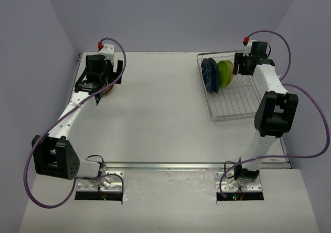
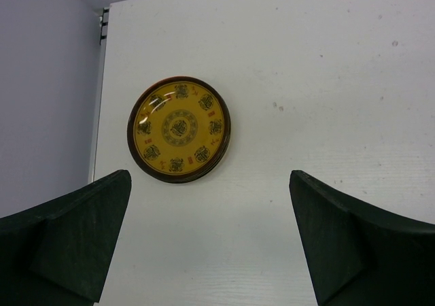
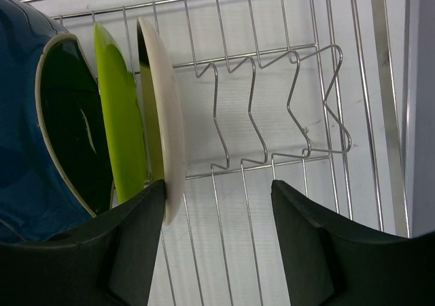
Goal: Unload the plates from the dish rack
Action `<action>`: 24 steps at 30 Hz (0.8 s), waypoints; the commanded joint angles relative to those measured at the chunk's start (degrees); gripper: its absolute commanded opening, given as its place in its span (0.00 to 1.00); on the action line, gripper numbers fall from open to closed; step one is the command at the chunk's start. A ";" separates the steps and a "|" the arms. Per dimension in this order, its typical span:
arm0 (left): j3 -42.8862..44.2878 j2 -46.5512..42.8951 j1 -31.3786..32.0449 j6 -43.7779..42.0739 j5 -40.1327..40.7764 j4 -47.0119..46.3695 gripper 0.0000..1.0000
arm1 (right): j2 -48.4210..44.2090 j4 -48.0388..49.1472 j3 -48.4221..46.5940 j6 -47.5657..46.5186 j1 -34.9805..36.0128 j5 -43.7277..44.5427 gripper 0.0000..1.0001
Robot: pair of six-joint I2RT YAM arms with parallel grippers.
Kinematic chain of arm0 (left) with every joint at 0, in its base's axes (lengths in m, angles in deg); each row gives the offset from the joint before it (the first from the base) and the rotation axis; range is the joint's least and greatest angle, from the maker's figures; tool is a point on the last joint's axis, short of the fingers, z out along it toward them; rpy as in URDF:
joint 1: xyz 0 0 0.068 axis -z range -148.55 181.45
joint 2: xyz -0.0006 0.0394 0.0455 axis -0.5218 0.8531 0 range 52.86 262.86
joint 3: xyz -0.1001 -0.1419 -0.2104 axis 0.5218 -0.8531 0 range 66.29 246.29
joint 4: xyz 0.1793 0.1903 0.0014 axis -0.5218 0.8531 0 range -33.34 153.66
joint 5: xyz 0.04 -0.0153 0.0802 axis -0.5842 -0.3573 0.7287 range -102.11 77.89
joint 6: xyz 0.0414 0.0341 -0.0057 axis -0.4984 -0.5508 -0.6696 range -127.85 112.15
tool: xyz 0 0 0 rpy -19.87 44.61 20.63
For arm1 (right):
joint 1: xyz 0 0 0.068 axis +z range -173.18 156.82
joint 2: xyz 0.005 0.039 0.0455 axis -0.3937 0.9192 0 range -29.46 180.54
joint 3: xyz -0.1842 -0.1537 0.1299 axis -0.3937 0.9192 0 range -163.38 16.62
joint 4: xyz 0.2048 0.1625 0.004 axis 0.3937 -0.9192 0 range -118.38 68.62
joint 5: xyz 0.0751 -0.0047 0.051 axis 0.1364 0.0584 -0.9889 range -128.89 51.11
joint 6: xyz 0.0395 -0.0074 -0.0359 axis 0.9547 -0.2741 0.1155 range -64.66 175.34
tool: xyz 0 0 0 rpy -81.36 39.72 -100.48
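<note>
The wire dish rack (image 1: 235,116) stands at the back right of the table. Upright in it are a dark blue plate (image 1: 209,74) and a lime green plate (image 1: 225,71). In the right wrist view the blue plate (image 3: 20,156), a dark plate with a pale rim (image 3: 71,129), a lime plate (image 3: 119,115) and a cream-backed plate (image 3: 166,115) stand side by side in the rack (image 3: 272,53). My right gripper (image 3: 217,197) (image 1: 239,67) is open. Its left fingertip (image 3: 151,197) touches the cream-backed plate's edge. Its right one stands apart from that plate. A yellow-centred plate (image 2: 179,129) lies flat on the table at the back left, under my open left gripper (image 2: 211,231) (image 1: 102,84).
Empty zigzag divider prongs (image 3: 272,109) fill the rack to the right of the plates. The table's back left corner and the wall (image 2: 41,102) are close to the flat plate. A purple cable (image 1: 310,114) loops beside the right arm.
</note>
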 commanded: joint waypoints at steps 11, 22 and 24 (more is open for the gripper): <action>2.50 0.19 0.92 0.65 1.34 -0.99 1.00 | 6.34 -0.97 -7.08 0.90 1.39 -4.72 0.42; 3.10 -0.16 1.00 1.16 1.17 -0.12 1.00 | 3.19 -2.96 -8.04 1.76 2.32 -7.45 0.00; 3.47 -0.16 1.00 1.35 1.36 0.07 1.00 | 1.37 -2.62 -7.48 0.86 3.08 -6.61 0.00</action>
